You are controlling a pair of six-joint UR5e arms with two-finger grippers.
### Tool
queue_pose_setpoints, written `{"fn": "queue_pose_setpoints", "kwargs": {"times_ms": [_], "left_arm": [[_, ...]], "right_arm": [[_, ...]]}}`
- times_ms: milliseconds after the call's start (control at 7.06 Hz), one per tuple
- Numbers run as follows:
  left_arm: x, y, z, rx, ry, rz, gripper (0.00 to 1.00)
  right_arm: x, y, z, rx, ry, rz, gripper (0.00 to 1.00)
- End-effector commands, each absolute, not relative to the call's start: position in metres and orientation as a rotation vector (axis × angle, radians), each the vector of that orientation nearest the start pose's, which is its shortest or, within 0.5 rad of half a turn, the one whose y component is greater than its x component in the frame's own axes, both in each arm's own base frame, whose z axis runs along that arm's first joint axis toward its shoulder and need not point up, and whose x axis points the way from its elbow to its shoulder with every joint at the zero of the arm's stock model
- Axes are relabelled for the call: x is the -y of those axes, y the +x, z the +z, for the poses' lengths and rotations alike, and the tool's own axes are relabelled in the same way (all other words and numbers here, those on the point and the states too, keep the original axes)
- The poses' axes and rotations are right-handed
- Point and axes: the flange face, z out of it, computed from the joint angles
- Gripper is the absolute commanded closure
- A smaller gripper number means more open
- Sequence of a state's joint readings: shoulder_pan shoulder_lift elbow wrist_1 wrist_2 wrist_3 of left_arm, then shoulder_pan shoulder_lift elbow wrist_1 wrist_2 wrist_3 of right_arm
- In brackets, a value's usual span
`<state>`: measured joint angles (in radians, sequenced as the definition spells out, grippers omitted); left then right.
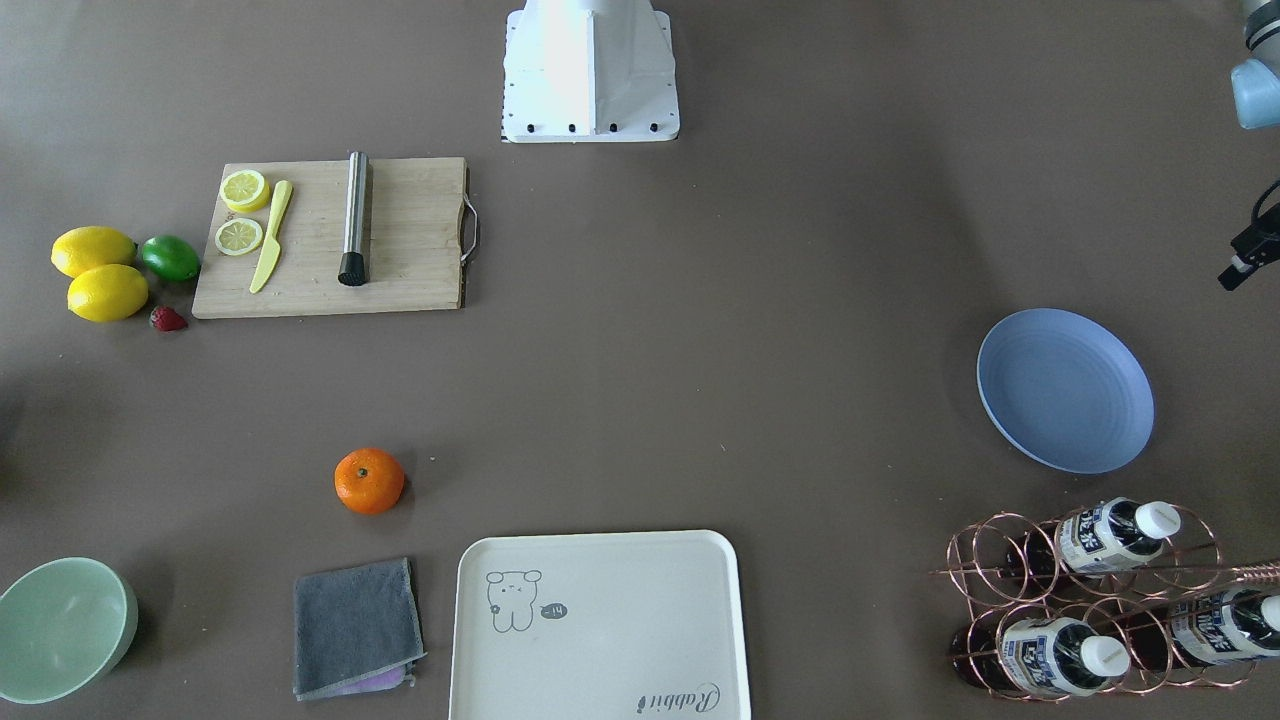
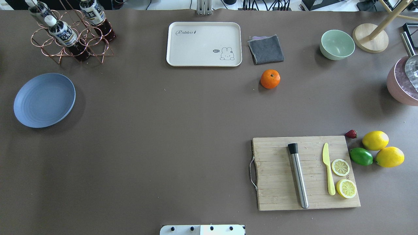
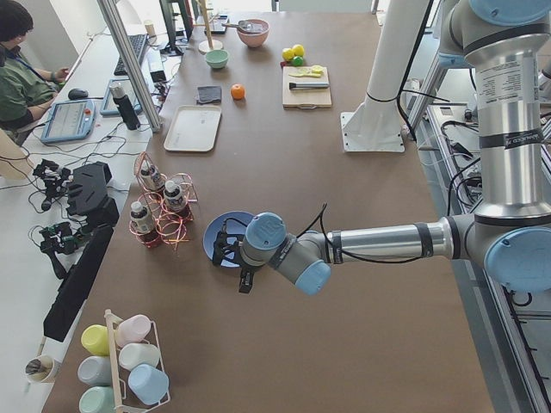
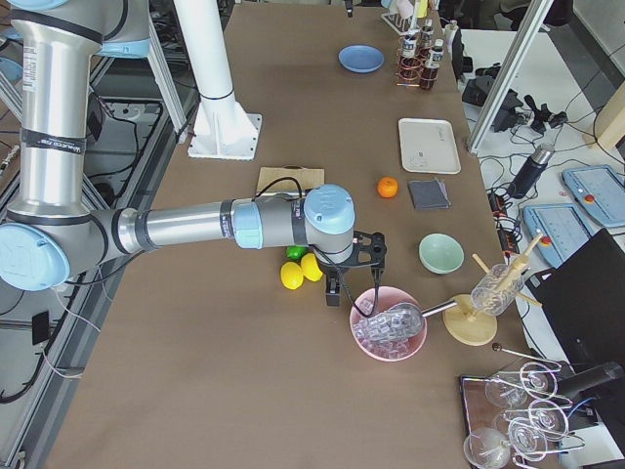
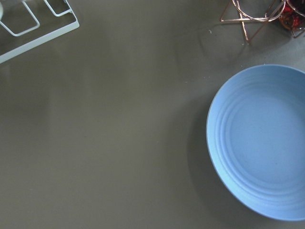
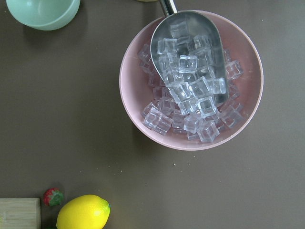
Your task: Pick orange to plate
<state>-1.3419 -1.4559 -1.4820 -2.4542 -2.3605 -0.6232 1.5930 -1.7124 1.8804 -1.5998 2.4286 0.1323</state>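
Note:
The orange (image 2: 270,79) sits alone on the brown table, just in front of a grey cloth; it also shows in the front view as the orange (image 1: 369,481). The blue plate (image 2: 44,100) lies far off at the table's left end and holds nothing; the left wrist view shows the plate (image 5: 262,143). My left gripper (image 3: 228,256) hovers just beside the plate. My right gripper (image 4: 354,269) hangs between the lemons and a pink bowl, well away from the orange. Both grippers are open.
A cutting board (image 2: 277,173) carries a steel muddler, a yellow knife and lemon slices. Two lemons (image 2: 375,140), a lime and a strawberry lie beside it. At the far side stand a cream tray (image 2: 204,32), a grey cloth (image 2: 266,49), a green bowl (image 2: 337,44), a pink bowl of ice (image 6: 131,119) and a copper bottle rack (image 2: 72,36).

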Motion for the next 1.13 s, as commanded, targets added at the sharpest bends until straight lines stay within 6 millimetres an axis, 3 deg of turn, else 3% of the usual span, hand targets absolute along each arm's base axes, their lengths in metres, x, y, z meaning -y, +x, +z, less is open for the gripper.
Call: {"fn": "queue_pose_setpoints", "kwargs": {"times_ms": [0, 142, 283, 708, 991], "left_arm": [[0.492, 0.110, 0.659, -0.973, 0.266, -0.132, 0.02], [0.493, 0.140, 0.657, -0.964, 0.248, -0.115, 0.02], [0.491, 0.155, 0.661, -0.962, 0.227, -0.095, 0.02], [0.486, 0.158, 0.671, -0.954, 0.210, -0.087, 0.02], [0.481, 0.171, 0.673, -0.953, 0.193, -0.063, 0.04]], "right_arm": [[0.435, 0.065, 0.564, 0.869, 0.102, 0.118, 0.00], [0.435, 0.064, 0.564, 0.871, 0.100, 0.121, 0.00], [0.435, 0.063, 0.565, 0.870, 0.097, 0.120, 0.00], [0.435, 0.061, 0.567, 0.870, 0.091, 0.118, 0.00], [0.435, 0.061, 0.568, 0.868, 0.089, 0.119, 0.00]]}}
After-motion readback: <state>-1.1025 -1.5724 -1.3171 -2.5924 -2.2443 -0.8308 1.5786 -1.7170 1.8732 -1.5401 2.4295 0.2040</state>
